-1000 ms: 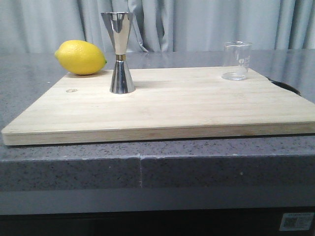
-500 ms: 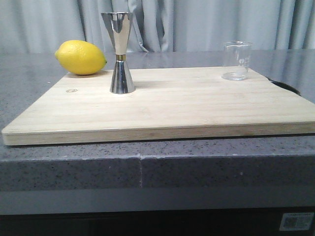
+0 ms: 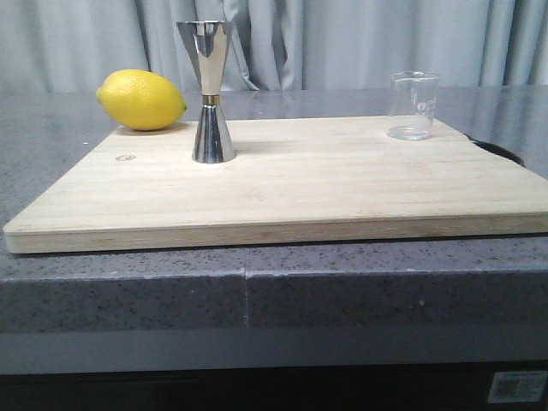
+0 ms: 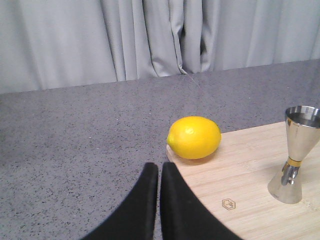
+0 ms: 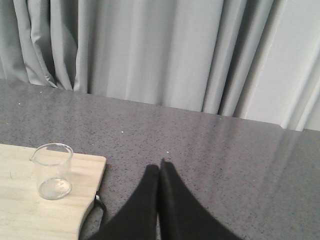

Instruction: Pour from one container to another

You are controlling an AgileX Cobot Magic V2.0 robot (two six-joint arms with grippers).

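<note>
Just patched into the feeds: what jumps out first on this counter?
The bright yellow lemon at the board's far left corner, then the shiny steel jigger standing upright just right of it. The clear beaker stands alone at the far right corner; both grippers are shut, holding nothing.

Jigger [image 3: 210,94] left, beaker [image 3: 413,105] right, on board [image 3: 325,188]

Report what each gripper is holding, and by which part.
Nothing. The left gripper and right gripper are both shut and empty; beaker and jigger stand untouched.
</note>
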